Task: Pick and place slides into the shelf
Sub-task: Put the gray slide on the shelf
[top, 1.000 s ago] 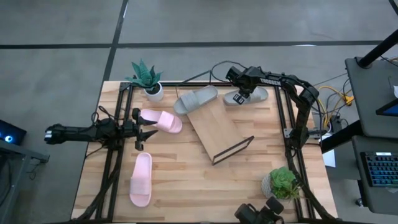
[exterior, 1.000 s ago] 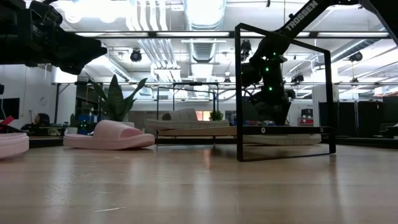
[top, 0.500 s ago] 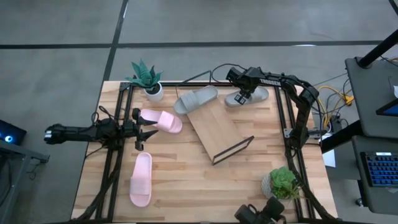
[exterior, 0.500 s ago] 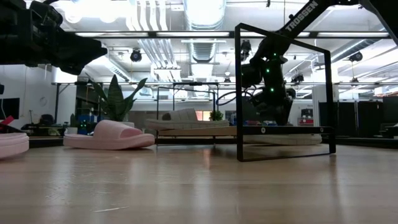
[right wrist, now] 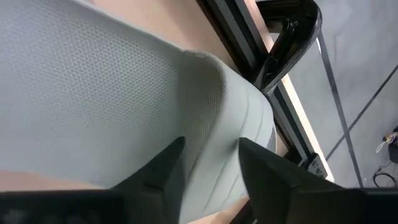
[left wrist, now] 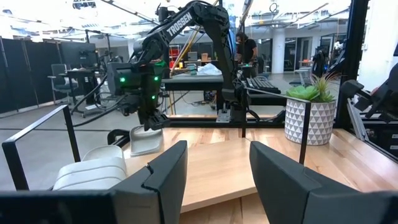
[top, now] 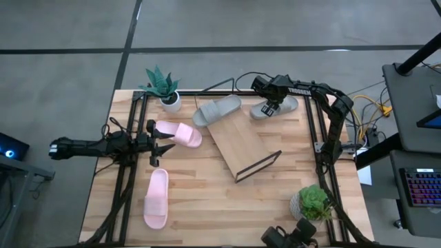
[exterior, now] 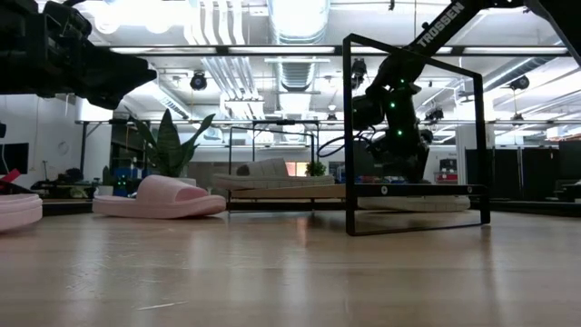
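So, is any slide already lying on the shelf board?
Yes: in the high view one grey slide lies on the shelf board, the other is at the right gripper, and the two pink slides lie on the table.

Two pale pink slides (top: pixel 178 133) (top: pixel 156 198), two grey slides (top: pixel 217 109) (top: pixel 281 106) with fine dotted texture. Light-wood shelf (top: pixel 240 140) on black wire frame. Pale plank surface (top: pixel 207 207). White pot with grey triangle pattern (left wrist: pixel 305 122), green leaves.
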Robot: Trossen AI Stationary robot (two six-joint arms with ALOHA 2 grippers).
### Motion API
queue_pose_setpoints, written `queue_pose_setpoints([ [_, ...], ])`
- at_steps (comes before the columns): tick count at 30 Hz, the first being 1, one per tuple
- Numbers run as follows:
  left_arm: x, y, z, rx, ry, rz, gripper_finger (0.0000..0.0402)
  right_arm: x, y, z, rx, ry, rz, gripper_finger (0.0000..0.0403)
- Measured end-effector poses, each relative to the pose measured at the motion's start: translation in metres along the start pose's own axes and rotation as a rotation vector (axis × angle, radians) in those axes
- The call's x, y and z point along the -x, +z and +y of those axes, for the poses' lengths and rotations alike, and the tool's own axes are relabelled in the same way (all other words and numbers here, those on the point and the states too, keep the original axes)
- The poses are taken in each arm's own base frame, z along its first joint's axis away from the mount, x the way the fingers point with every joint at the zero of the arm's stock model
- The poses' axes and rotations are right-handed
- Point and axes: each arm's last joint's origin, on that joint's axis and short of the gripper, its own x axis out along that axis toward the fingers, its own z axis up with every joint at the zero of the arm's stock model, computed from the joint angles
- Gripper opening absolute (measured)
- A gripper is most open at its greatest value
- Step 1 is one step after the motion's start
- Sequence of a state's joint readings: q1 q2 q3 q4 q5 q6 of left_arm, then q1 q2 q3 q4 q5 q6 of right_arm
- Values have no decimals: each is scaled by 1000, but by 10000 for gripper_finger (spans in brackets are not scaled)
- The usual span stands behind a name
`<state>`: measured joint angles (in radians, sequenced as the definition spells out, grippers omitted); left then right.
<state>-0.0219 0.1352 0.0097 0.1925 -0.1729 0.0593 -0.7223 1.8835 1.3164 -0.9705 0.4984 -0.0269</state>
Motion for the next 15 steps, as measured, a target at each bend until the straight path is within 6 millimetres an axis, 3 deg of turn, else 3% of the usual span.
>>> queue_pose_setpoints([
  [6,0,0,0,0,0,0,160,0,-4,0,15,-2,41,21],
  [11,0,0,0,0,0,0,160,4,-6,-2,27,-63,39,12],
  [15,0,0,0,0,0,-3,160,21,-7,-9,4,-72,-15,10],
])
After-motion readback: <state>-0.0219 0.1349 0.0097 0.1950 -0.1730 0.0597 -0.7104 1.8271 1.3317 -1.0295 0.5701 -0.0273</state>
